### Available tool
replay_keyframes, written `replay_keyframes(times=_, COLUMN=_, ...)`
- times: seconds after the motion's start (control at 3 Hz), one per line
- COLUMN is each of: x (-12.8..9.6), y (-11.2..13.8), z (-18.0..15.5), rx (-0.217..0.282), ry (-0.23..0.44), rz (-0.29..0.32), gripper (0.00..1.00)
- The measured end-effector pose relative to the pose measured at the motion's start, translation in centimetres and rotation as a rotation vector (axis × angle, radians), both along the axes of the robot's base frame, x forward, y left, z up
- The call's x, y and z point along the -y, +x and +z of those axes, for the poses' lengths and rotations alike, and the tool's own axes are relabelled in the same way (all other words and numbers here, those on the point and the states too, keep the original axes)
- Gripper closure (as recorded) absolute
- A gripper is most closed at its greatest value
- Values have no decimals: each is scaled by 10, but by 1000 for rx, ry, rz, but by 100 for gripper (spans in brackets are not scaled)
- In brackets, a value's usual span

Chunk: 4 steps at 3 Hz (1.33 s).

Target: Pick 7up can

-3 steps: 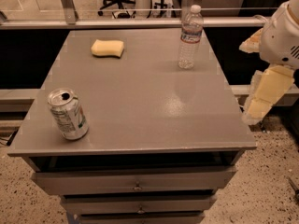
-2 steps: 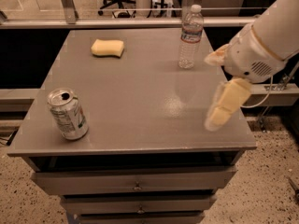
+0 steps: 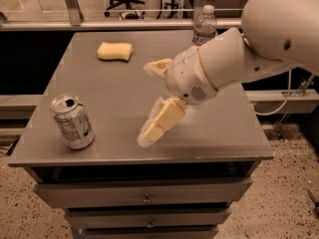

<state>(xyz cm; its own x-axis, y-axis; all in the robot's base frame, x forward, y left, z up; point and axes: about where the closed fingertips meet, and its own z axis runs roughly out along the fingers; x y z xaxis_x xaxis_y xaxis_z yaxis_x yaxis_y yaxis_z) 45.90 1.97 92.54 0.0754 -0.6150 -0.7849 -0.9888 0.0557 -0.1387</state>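
Observation:
The 7up can [image 3: 73, 122] stands upright, tilted a little, on the front left part of the grey table [image 3: 119, 91]. It is silver-white with green and red marks and an opened shiny top. My gripper [image 3: 150, 99] hangs over the middle front of the table, to the right of the can and well apart from it. Its two pale fingers [image 3: 162, 121] are spread wide and hold nothing. The white arm [image 3: 249, 49] reaches in from the right.
A yellow sponge [image 3: 114, 51] lies at the back left of the table. A clear plastic water bottle [image 3: 204, 26] stands at the back right, partly behind the arm. Drawers [image 3: 144, 195] sit under the tabletop. A railing and office chairs are behind.
The arm has swung in from the right edge to over the table's middle front. The gripper is now much closer to the can. The can, sponge and bottle have not moved.

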Motion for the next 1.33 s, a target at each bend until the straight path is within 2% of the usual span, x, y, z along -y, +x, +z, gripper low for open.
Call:
replay_keyframes(times=0.33, x=-13, y=-1, z=5, rx=12, ry=28, rz=13, gripper=0)
replay_keyframes(times=0.67, x=-13, y=-1, z=5, rx=12, ry=28, rz=13, gripper=0)
replay_keyframes(times=1.33, x=-91, y=26, z=-14, rx=1, ry=228, rz=53, gripper=0)
